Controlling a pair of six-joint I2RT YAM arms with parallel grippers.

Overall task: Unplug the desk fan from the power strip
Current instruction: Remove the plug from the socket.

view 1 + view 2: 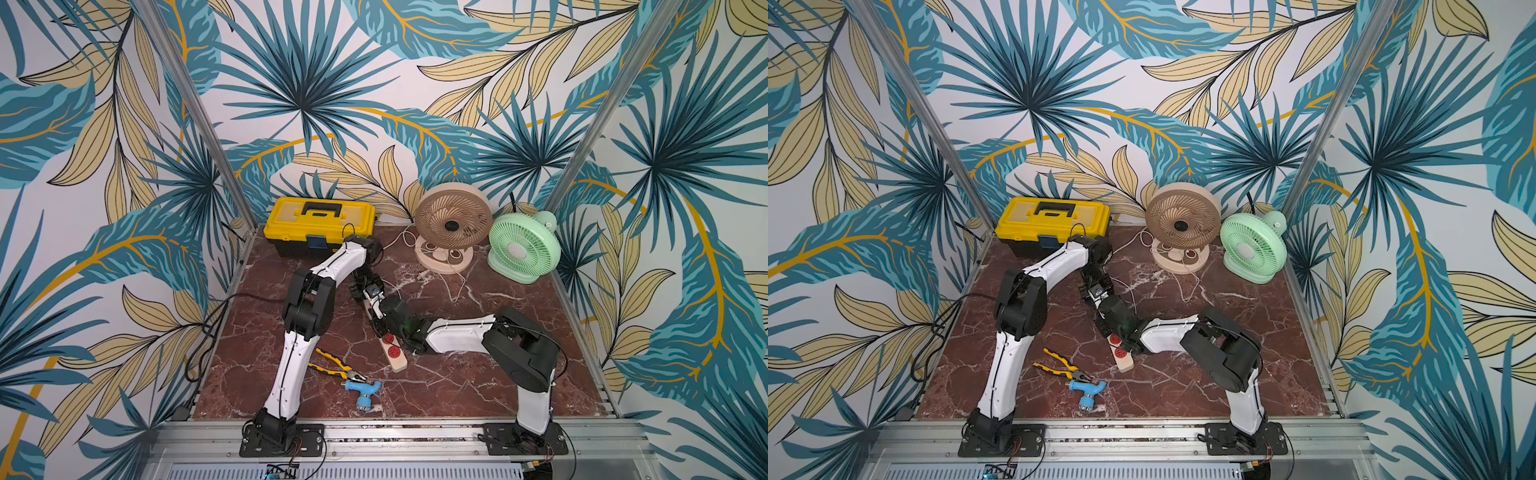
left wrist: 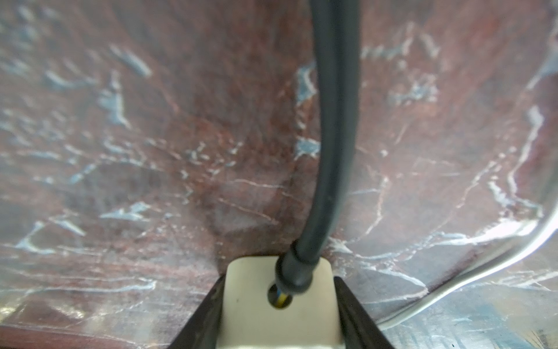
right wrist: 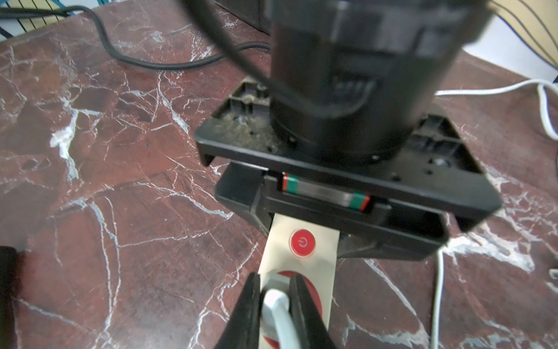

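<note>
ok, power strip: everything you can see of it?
The power strip is a long cream plastic-looking bar lying flat on the red marble table. Two round red sockets show at its near end; the rest is hidden. A red power button sits by the far end, where a dark cord exits. The left gripper clamps that end; the right gripper is shut on a white plug seated in a socket.
</note>
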